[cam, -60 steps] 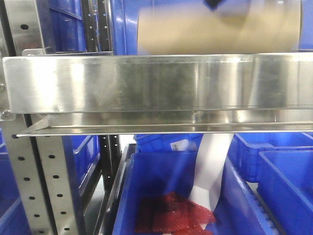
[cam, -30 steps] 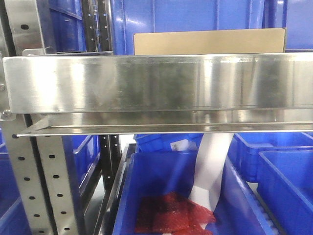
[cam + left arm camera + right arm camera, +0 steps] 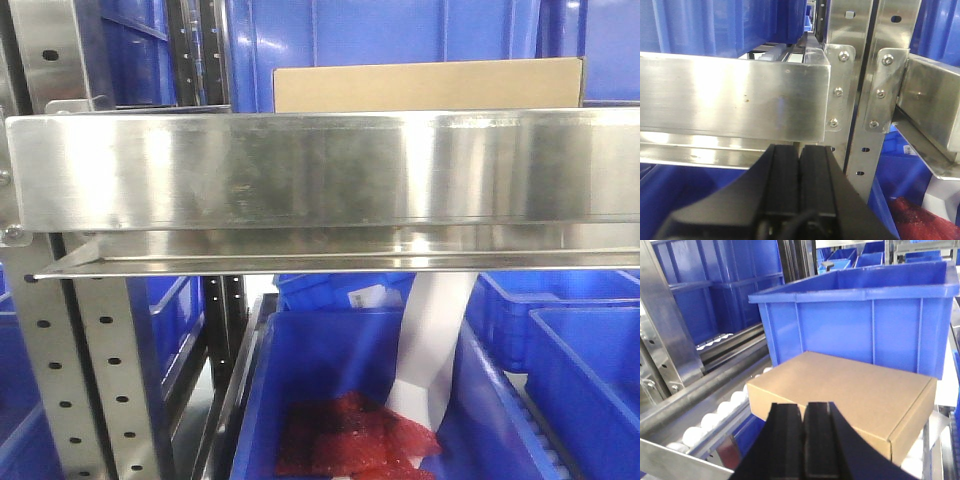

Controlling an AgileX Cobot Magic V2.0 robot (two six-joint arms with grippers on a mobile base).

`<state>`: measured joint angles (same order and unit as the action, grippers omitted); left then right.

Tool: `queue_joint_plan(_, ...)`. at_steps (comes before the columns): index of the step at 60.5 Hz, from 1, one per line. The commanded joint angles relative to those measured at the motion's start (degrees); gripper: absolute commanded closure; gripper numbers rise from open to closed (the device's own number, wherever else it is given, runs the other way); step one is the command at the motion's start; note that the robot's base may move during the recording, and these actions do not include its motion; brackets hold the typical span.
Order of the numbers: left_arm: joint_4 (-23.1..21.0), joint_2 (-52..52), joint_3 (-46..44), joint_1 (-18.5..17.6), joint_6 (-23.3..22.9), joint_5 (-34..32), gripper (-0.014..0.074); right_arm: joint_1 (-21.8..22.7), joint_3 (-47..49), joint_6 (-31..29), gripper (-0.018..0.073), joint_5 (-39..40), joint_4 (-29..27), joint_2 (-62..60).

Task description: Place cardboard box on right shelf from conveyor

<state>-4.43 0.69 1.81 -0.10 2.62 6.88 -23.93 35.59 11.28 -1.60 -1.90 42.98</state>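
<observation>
Cardboard box lay flat on the right shelf behind its steel lip, just in front of a blue bin, right pincer closed tight – gripping nothing – just short of the box, left pincer also closed, empty, below that lip

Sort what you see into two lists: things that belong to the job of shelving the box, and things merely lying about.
Belonging to the job:
- plain tan cardboard box, lying flat on the shelf
- shiny stainless-steel shelf
- right gripper, shut, empty

Merely there:
- big blue plastic bin behind the box
- lower blue bin holding red material
- left gripper, shut, idle
</observation>
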Motion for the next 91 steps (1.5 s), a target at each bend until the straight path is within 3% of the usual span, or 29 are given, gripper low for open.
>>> queue_joint_plan(1,-0.34,0.83,0.47,-0.11,0.01,-4.99,0.0713,0.07,1.61,0.13,0.0535,4.96,0.58,-0.55)
queue_joint_plan(21,-0.34,0.83,0.47,-0.11,0.01,-4.99,0.0713,0.07,1.5,-0.08,0.0535,5.2,0.65,-0.66)
queue_joint_plan(26,-0.34,0.83,0.47,-0.11,0.01,-4.99,0.0713,0.39,1.27,-2.62,0.0535,1.15,1.41,-1.84)
queue_joint_plan(34,-0.34,0.83,0.47,-0.11,0.01,-4.99,0.0713,4.86,0.99,-4.59,0.0535,-11.08,1.0,-6.32)
queue_joint_plan(38,-0.34,0.83,0.47,-0.11,0.01,-4.99,0.0713,9.0,-0.72,-4.59,0.0535,-12.91,0.94,-9.71)
queue_joint_plan(49,-0.34,0.83,0.47,-0.11,0.01,-4.99,0.0713,19.79,-11.88,-5.67,0.0535,-6.23,1.0,-21.13)
queue_joint_plan(62,-0.34,0.83,0.47,-0.11,0.01,-4.99,0.0713,27.59,-27.12,-5.67,0.0535,2.52,0.54,-33.65)
queue_joint_plan(77,-0.34,0.83,0.47,-0.11,0.01,-4.99,0.0713,30.01,-37.16,-5.67,0.0535,3.16,0.34,-43.85)
queue_joint_plan(91,-0.34,0.83,0.47,-0.11,0.01,-4.99,0.0713,30.01,-37.03,-5.67,0.0535,-0.62,0.34,-44.64)
